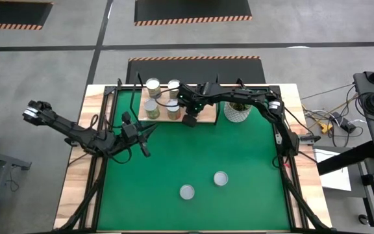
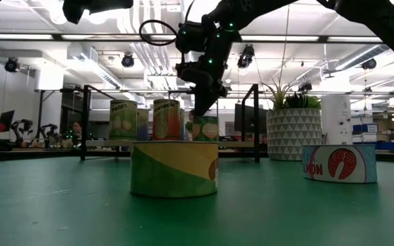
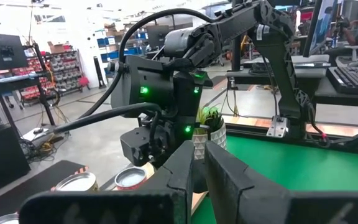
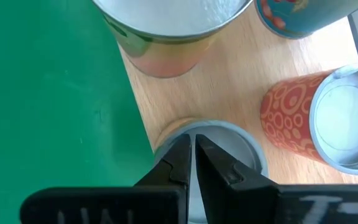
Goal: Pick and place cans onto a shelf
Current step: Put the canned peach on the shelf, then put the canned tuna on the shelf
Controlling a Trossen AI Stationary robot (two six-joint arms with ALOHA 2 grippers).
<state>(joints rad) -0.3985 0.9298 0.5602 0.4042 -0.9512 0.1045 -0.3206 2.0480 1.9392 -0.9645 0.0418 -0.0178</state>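
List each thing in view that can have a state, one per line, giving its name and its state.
Shelf: flat at the mat's far edge, holding cans.
Cans on the shelf: upright.
Two cans on the green mat: upright, not yet shelved.
Right gripper: shut, over a can on the shelf.
Left gripper: shut, empty.
Plant pot: upright.

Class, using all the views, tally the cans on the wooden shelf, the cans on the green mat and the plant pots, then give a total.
Cans on the shelf: 6, one under the right pincer
Cans on the green mat: 2
Plant pots: 1
Total: 9
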